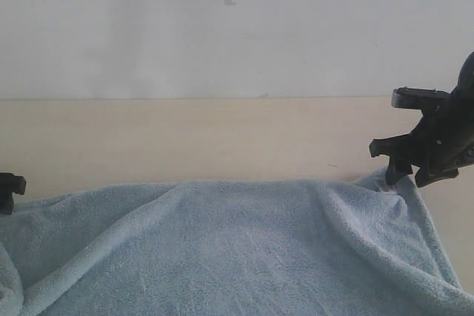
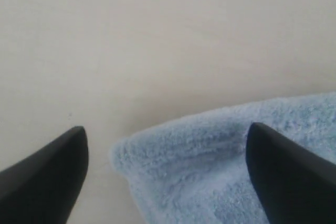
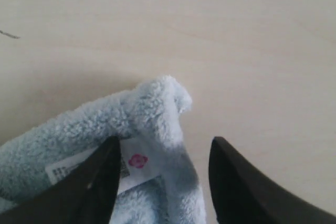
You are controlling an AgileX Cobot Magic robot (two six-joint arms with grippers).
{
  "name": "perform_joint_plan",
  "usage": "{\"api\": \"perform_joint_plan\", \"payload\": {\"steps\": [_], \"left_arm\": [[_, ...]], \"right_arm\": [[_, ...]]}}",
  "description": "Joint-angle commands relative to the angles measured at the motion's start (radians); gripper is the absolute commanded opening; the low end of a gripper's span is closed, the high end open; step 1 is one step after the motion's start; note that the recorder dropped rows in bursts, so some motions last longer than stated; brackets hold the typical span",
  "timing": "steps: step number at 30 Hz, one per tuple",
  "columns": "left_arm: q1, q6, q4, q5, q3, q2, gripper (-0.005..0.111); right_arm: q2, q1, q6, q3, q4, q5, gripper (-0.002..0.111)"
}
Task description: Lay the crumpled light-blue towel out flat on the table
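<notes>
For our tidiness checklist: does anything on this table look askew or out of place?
Yes. The towel has one corner standing up, curled, between the jaws of the right tool, white tag exposed, instead of lying flat on the table.

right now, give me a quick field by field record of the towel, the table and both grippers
towel: light blue, mostly spread out, soft ridges remain, one corner raised at the right gripper
table: beige, the towel lies on it
left gripper: open, fingers wide apart either side of a towel corner lying flat
right gripper: towel corner between its fingers, grip cannot be told
tag: white with a pink mark, at the right gripper's corner
task state: towel not fully flat yet
</notes>
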Motion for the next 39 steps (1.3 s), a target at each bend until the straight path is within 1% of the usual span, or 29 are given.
{"api": "perform_joint_plan", "payload": {"steps": [1,3,4,5,6,9,10,16,22,28,31,39], "left_arm": [[0.002,-0.010,-0.011,-0.036,-0.010,0.000,0.064],[0.002,-0.010,-0.011,-0.036,-0.010,0.002,0.050],[0.002,-0.010,-0.011,-0.036,-0.010,0.004,0.042],[0.002,-0.006,-0.011,-0.036,-0.010,0.009,0.034],[0.002,-0.006,-0.011,-0.036,-0.010,0.018,0.027],[0.002,0.008,-0.011,-0.017,-0.010,0.046,0.010],[0.002,0.009,-0.011,-0.011,-0.010,0.056,0.005],[0.002,0.014,-0.040,-0.011,-0.014,0.051,0.004],[0.002,0.017,-0.074,-0.058,-0.014,-0.089,0.004],[0.002,0.017,-0.111,-0.066,-0.014,-0.323,0.004],[-0.003,0.024,-0.134,-0.044,-0.014,-0.460,0.004],[-0.051,0.074,-0.153,-0.014,-0.014,-0.870,0.004]], "right_arm": [[-0.001,-0.006,-0.015,-0.005,0.002,-0.008,0.050],[-0.001,-0.006,-0.018,-0.005,0.005,-0.008,0.049],[-0.001,-0.006,-0.018,-0.005,0.005,-0.008,0.047],[-0.001,-0.006,-0.018,-0.005,0.005,-0.006,0.040],[-0.001,-0.006,-0.018,-0.005,0.005,-0.006,0.031],[-0.001,-0.006,-0.036,-0.005,0.005,-0.006,-0.001],[-0.001,-0.006,-0.041,-0.005,0.005,-0.006,0.001],[-0.014,-0.009,-0.046,-0.005,0.005,0.000,0.000],[-0.098,-0.011,-0.044,-0.005,-0.047,-0.009,0.000],[-0.290,-0.011,-0.037,-0.005,-0.103,0.018,0.000],[-0.407,-0.011,-0.003,-0.005,-0.150,0.060,0.000],[-0.777,-0.011,0.036,-0.005,-0.204,0.184,0.000]]}}
